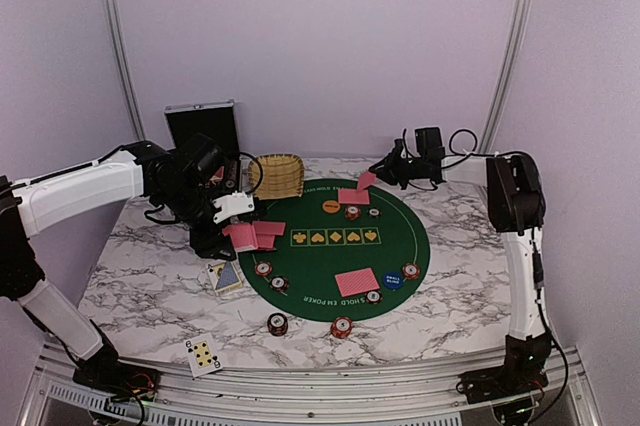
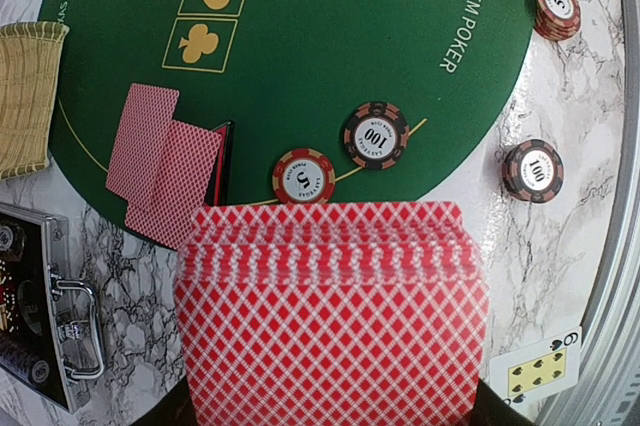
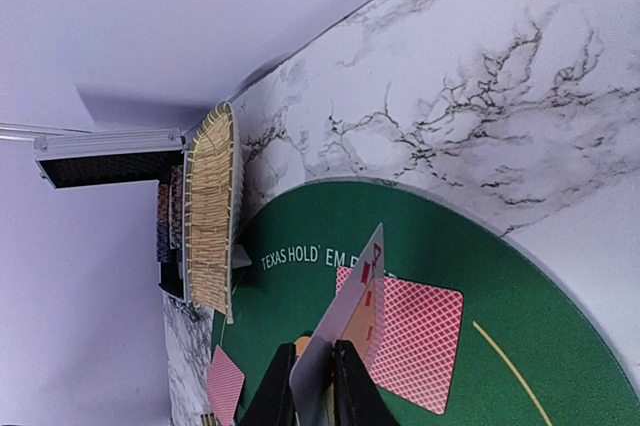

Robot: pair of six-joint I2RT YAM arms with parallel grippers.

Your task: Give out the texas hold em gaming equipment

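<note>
My left gripper [image 1: 238, 226] is shut on a deck of red-backed playing cards [image 2: 330, 316], held over the left rim of the green mat [image 1: 340, 246]; the deck hides its fingers. Two face-down cards [image 2: 160, 161] lie beside a dark triangular marker [image 2: 222, 161]. Above the mat's far edge, my right gripper [image 3: 313, 343] pinches one tilted card [image 3: 360, 296] over a face-down card [image 3: 415, 341]. Another face-down card [image 1: 357, 282] lies near the front. Chips [image 2: 303, 176] ring the mat, with an orange disc [image 1: 332, 206] and a blue disc [image 1: 392, 279].
A wicker basket [image 1: 277, 176] stands at the mat's far left, with the open black case [image 1: 203, 126] behind it. Two face-up cards [image 1: 225, 276] [image 1: 203, 354] lie on the marble left of the mat. Two chip stacks [image 1: 277, 323] [image 1: 342, 327] sit near the front edge.
</note>
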